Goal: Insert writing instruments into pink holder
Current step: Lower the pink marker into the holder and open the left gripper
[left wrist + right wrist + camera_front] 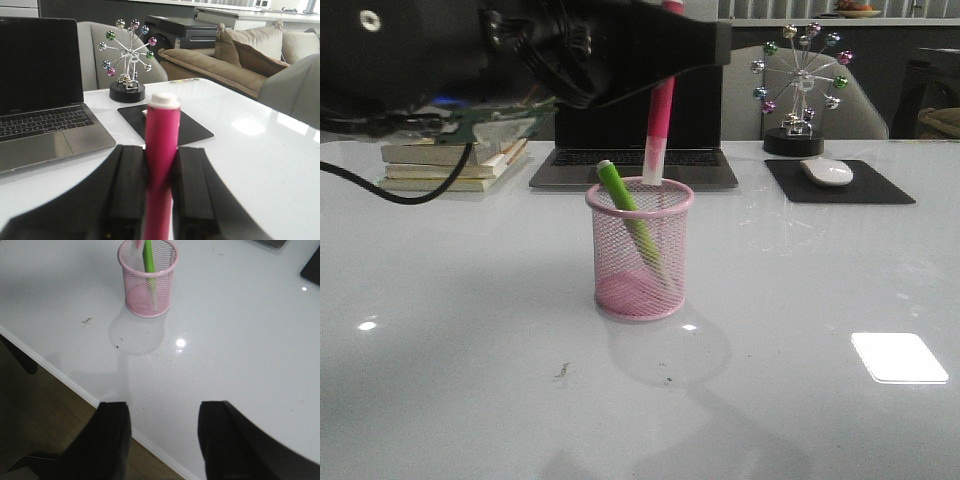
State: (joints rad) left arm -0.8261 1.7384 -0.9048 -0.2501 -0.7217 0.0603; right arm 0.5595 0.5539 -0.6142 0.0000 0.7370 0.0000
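Note:
The pale pink mesh holder stands upright mid-table, also in the right wrist view. A lime green marker leans inside it, its top past the rim. My left gripper hangs above the holder, shut on the magenta marker, which is near upright. The marker's pale lower end sits at the holder's back rim, just in the mouth. In the left wrist view the magenta marker is pinched between the fingers. My right gripper is open and holds nothing, over the table's front edge.
Behind the holder are a laptop, a stack of books at the left, a white mouse on a black pad and a ferris-wheel ornament. A black cable hangs from my left arm. The table edge runs near my right gripper.

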